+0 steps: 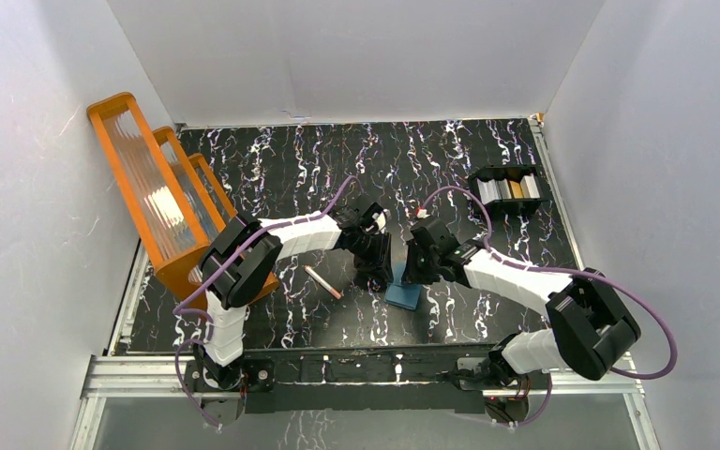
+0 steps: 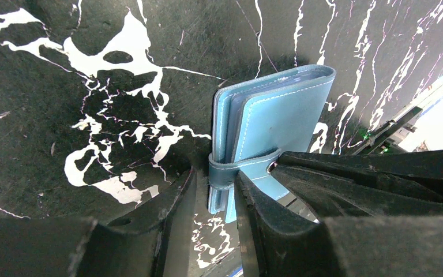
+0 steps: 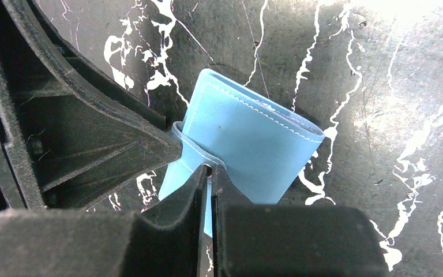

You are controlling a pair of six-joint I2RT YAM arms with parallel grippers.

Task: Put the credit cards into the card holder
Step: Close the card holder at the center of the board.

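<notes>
Marbled table (image 1: 272, 169), overhead-only tray (image 1: 487, 172), strapped card holder (image 2: 277, 121)

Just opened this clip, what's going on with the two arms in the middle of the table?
Both arms are bent over the closed card holder mid-table. The right tool is pinched shut on its snap tab, while the left tool straddles the tabbed edge; whether it grips is unclear. The credit cards stand in the black tray at the far right.

Card holder (image 2: 282, 115) — smooth, matt stitched leather
</notes>
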